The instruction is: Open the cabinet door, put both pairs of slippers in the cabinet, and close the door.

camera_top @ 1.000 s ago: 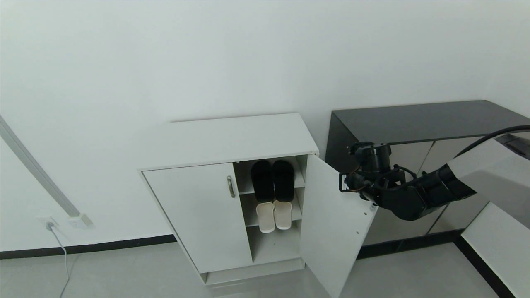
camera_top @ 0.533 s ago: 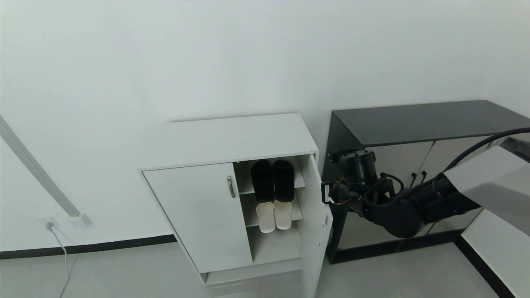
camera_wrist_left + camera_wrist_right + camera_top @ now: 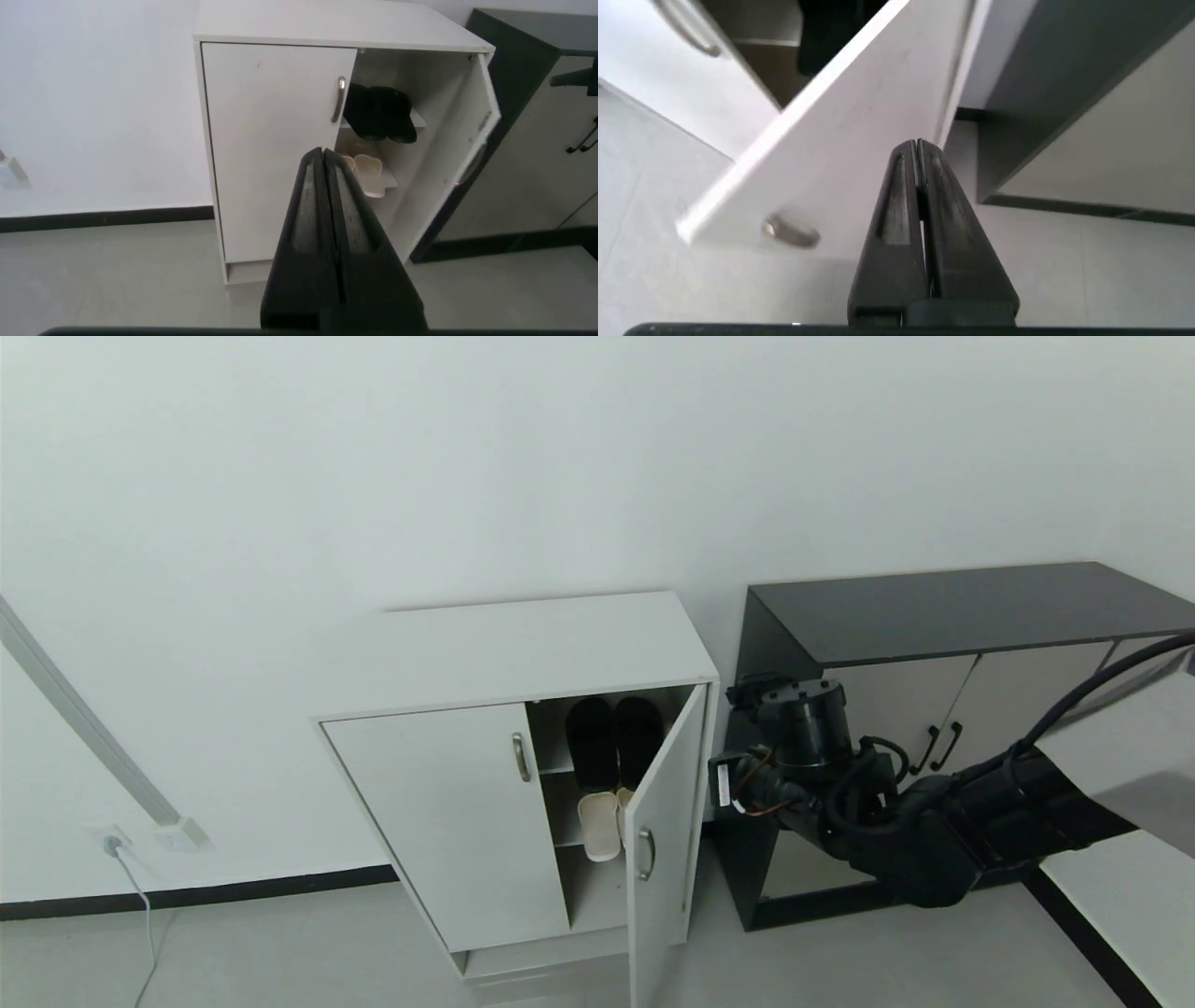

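Note:
The white cabinet [image 3: 523, 653] has its left door shut and its right door [image 3: 663, 821] standing partly ajar. Behind the gap, black slippers [image 3: 611, 737] lie on the upper shelf and cream slippers [image 3: 597, 821] on the shelf below. My right gripper [image 3: 721, 791] is beside the door's hinge side. In the right wrist view the right gripper [image 3: 920, 145] is shut, its tip at the door's outer face [image 3: 868, 140], above the door handle [image 3: 789, 231]. My left gripper [image 3: 324, 152] is shut and holds nothing, well back from the cabinet [image 3: 271, 140].
A black sideboard [image 3: 934, 607] stands a small gap away from the cabinet's right side, behind my right arm. A wall socket with a cable [image 3: 114, 845] sits low at the left. Bare grey floor [image 3: 280, 943] lies in front of the cabinet.
The right door has swung from wide open to partly ajar. My right arm has moved left and slightly down behind it. The slippers have not moved.

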